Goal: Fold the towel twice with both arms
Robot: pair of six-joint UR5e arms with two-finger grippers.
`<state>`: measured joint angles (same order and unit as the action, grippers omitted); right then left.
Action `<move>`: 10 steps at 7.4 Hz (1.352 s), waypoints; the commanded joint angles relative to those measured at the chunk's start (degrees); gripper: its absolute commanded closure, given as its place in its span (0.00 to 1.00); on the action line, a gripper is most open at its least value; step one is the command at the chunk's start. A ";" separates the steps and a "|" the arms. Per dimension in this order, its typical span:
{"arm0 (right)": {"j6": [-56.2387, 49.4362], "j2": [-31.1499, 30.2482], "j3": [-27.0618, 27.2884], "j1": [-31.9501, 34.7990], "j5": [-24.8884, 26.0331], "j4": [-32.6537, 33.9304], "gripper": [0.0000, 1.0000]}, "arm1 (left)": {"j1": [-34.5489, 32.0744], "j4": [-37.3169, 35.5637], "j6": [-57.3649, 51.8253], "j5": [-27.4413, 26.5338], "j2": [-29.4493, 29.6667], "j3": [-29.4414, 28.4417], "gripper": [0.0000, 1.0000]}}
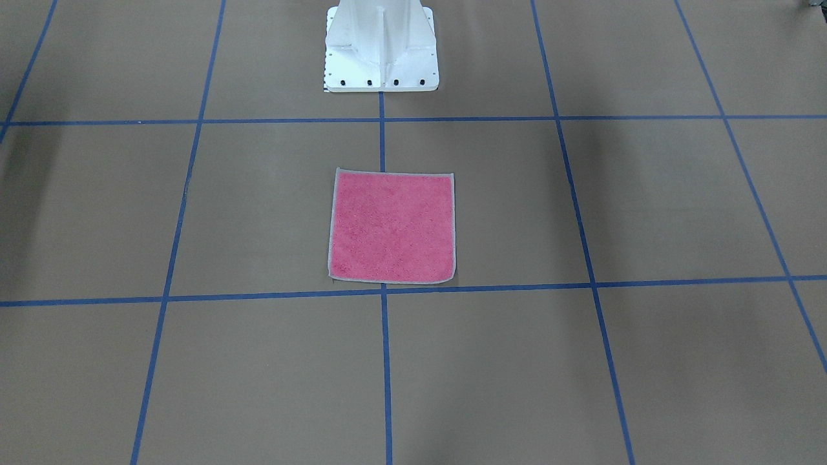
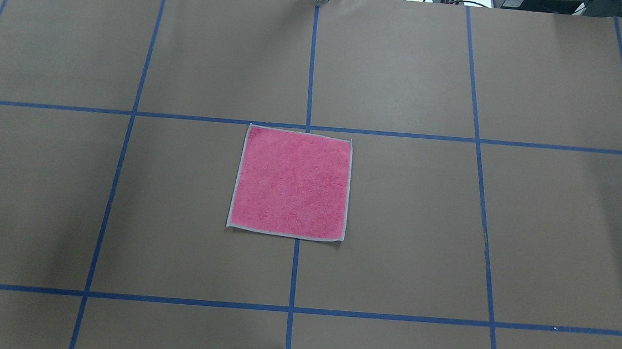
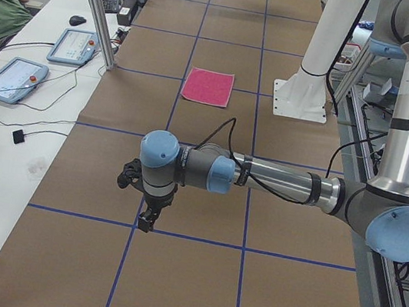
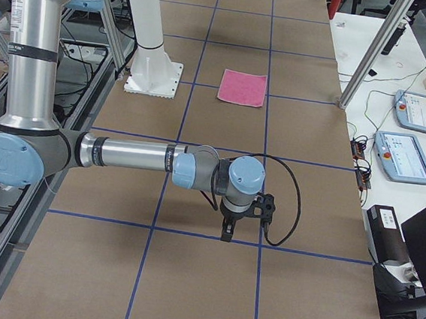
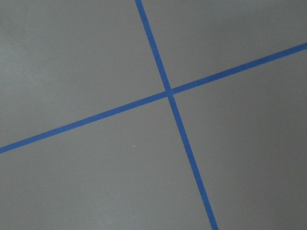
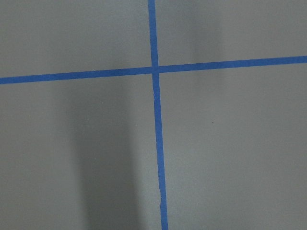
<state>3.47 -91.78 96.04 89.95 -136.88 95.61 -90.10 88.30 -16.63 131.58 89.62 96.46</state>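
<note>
Pink towel [image 2: 291,182] flat, unfolded

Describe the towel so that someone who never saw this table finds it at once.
Start at the white pedestal base on the brown table. Follow the blue tape line running out from it; the towel lies flat across that line. It is the only pink thing there, square, with a pale grey border.

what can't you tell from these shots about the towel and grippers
- towel underside: hidden in every view, since it lies flat, pink face up.
- left gripper: shows only in the exterior left view, too small to judge its jaws.
- right gripper: shows only in the exterior right view, same.
- Wrist views: only table and blue tape.
</note>
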 commanded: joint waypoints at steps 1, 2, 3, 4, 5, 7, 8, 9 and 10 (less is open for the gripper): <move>8.51 5.71 -0.32 -2.65 0.03 0.19 0.00 | 4.20 0.21 4.72 -0.44 4.14 -0.13 0.00; 11.18 7.64 -0.06 -3.72 -0.06 -0.16 0.00 | 6.58 0.64 13.46 -0.45 6.86 0.48 0.00; 12.34 10.80 0.29 -4.08 -0.40 -0.25 0.00 | 9.74 0.82 20.34 -0.10 10.20 0.83 0.00; 13.31 14.48 -0.14 -6.26 0.46 -0.08 0.00 | 13.17 2.22 27.54 -0.27 14.49 1.79 0.00; 13.32 15.65 0.03 -6.98 1.60 -0.07 0.00 | 18.42 2.23 32.75 -0.19 18.71 1.89 0.00; 18.99 15.93 1.08 -7.16 -5.54 -0.25 0.00 | 24.50 4.24 54.91 0.86 23.57 2.07 0.00; 21.64 15.67 1.26 -7.42 -7.25 -2.69 0.00 | 29.32 10.78 67.39 0.70 23.85 1.98 0.00; 27.32 13.57 2.83 -9.34 -7.00 -7.41 0.00 | 33.46 20.59 77.61 -0.26 23.16 1.37 0.00; 33.04 11.73 2.49 -11.10 -6.13 -16.33 0.00 | 37.68 26.95 88.33 -5.23 23.15 1.80 0.00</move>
<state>29.44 -77.86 98.17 80.96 -143.25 88.23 -58.05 105.93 57.36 130.48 112.79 98.16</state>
